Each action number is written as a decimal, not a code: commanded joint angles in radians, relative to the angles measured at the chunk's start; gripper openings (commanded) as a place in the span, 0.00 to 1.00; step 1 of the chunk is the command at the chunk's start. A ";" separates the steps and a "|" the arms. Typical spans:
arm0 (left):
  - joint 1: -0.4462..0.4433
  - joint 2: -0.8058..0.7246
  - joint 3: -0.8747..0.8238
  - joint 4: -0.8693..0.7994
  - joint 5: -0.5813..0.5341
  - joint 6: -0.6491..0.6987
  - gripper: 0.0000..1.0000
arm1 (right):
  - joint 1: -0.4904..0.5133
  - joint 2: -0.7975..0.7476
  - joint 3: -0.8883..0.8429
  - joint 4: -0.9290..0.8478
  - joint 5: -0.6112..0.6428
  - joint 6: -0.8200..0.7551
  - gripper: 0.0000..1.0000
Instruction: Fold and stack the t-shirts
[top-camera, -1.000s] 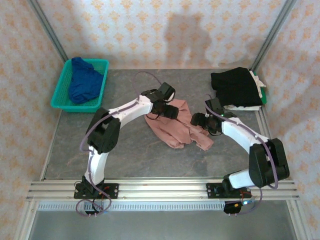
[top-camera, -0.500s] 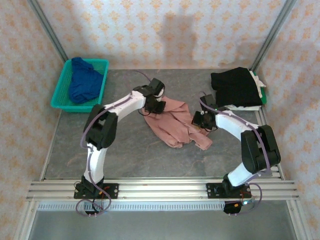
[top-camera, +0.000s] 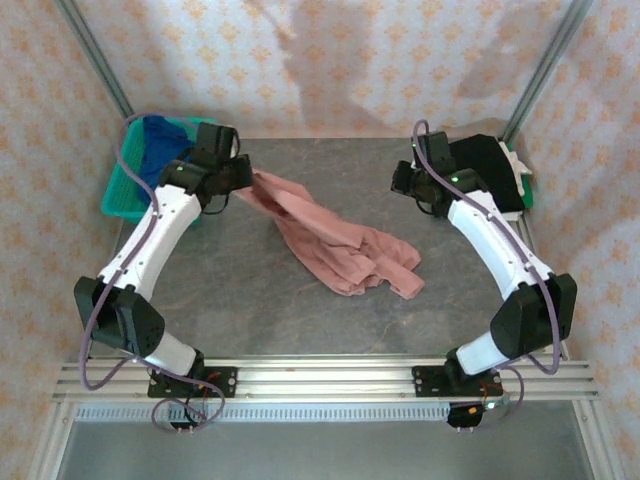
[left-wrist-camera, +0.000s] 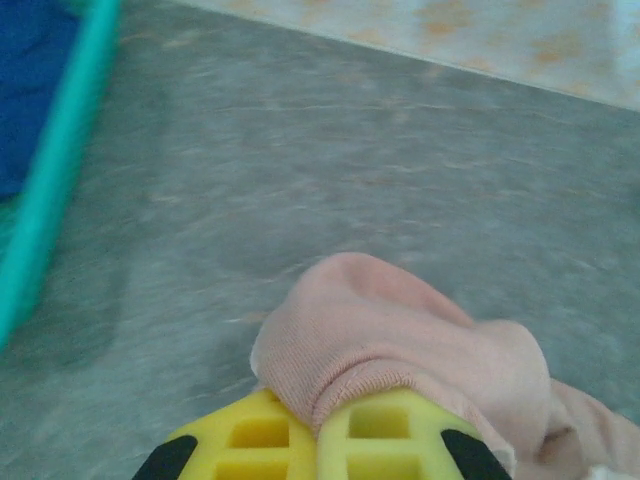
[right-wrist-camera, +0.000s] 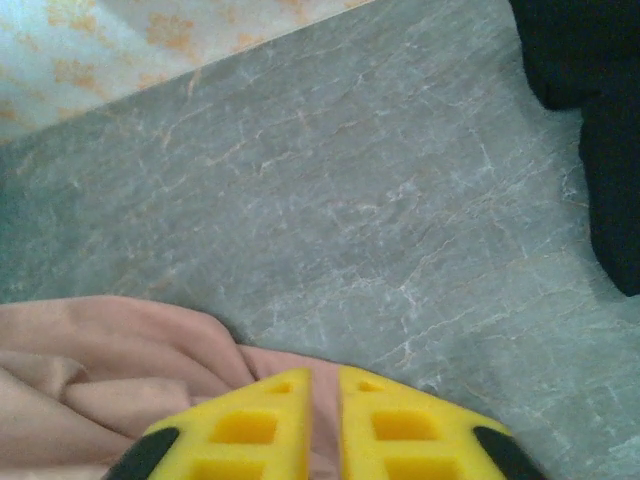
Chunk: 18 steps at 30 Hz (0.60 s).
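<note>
The dusty-pink t-shirt (top-camera: 340, 255) lies stretched in a crumpled band across the table's middle. My left gripper (top-camera: 243, 180) is shut on its hem near the basket. In the left wrist view the pink t-shirt (left-wrist-camera: 400, 340) bulges out from my closed left gripper (left-wrist-camera: 320, 415). My right gripper (top-camera: 400, 182) hangs beside the black t-shirt (top-camera: 490, 170), apart from the pink heap. In the right wrist view my right gripper (right-wrist-camera: 323, 385) stands a narrow slit apart, with pink t-shirt (right-wrist-camera: 100, 370) showing in the slit; a pinch is unclear. The royal-blue t-shirt (top-camera: 160, 140) lies in the basket.
The teal mesh basket (top-camera: 115, 195) stands at the back left, close behind my left gripper. The black t-shirt rests on white and green folded cloth (top-camera: 522, 185) at the back right. Metal frame posts rise at both back corners.
Both arms swung outward and back. The left one shut on the pink shirt's edge and dragged it toward the basket, stretching it. The right one moved toward the black shirt.
</note>
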 joint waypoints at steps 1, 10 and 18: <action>0.043 0.026 -0.059 -0.080 -0.098 -0.035 0.16 | 0.061 0.012 -0.123 -0.025 -0.027 -0.014 0.34; -0.075 0.006 -0.128 -0.049 -0.114 0.026 0.65 | 0.224 0.064 -0.311 0.024 -0.027 0.019 0.58; -0.344 0.206 -0.098 0.025 -0.026 0.047 0.72 | 0.225 0.076 -0.362 -0.057 0.166 0.039 0.69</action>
